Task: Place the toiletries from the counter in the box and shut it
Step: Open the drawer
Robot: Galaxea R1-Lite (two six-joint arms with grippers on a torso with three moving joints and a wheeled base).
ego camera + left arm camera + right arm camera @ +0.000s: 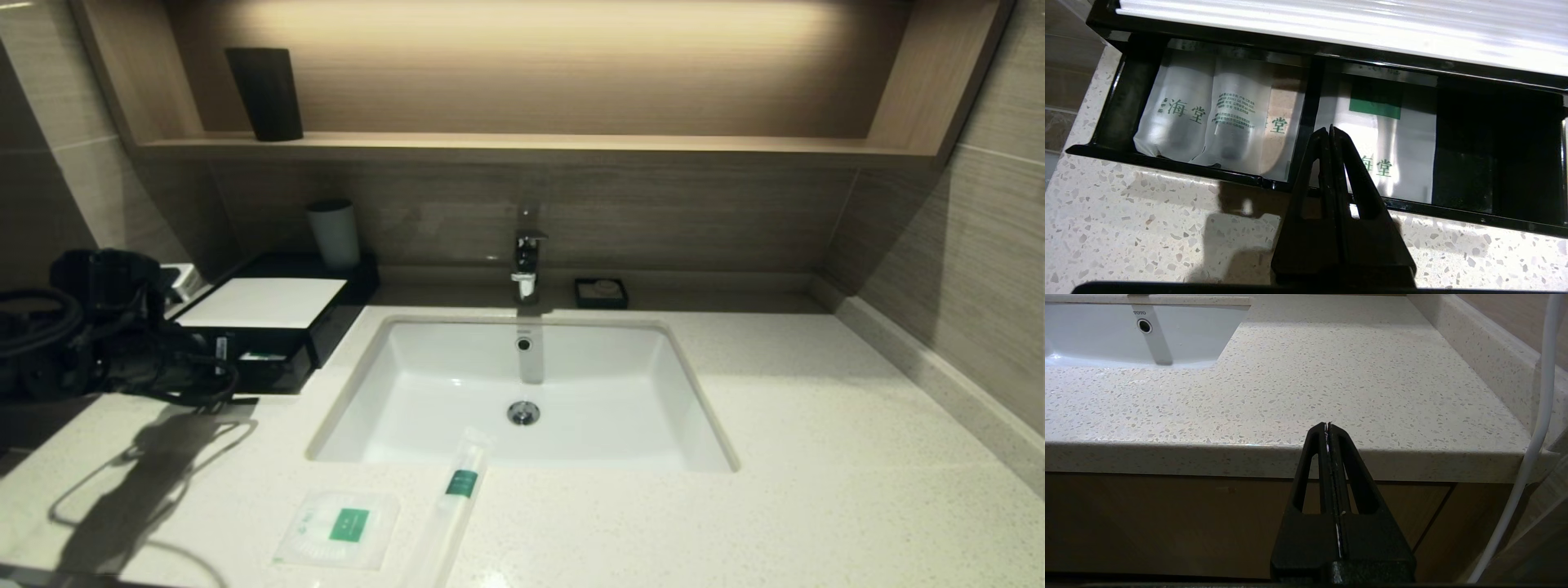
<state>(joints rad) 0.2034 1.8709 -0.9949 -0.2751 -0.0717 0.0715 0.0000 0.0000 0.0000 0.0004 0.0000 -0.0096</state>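
Two toiletries lie on the counter (816, 457) near its front edge: a flat square packet (339, 527) with a green label, and beside it a long slim packet (457, 498) reaching the basin's rim. The black box (269, 304) with a white top stands at the back left, its drawer (1167, 163) pulled open. Pale packets (1208, 114) lie in the drawer's compartments. My left gripper (1329, 128) is shut and empty, its tips just over the drawer's front edge (222, 353). My right gripper (1327, 424) is shut and empty, above the counter's front edge at the right.
A white basin (522, 392) with a chrome tap (526, 261) is sunk mid-counter. A small black soap dish (601, 292) sits behind it. A pale cup (333, 233) stands on the back of the box. A dark vase (265, 94) is on the wooden shelf. A raised stone ledge (939, 376) borders the right side.
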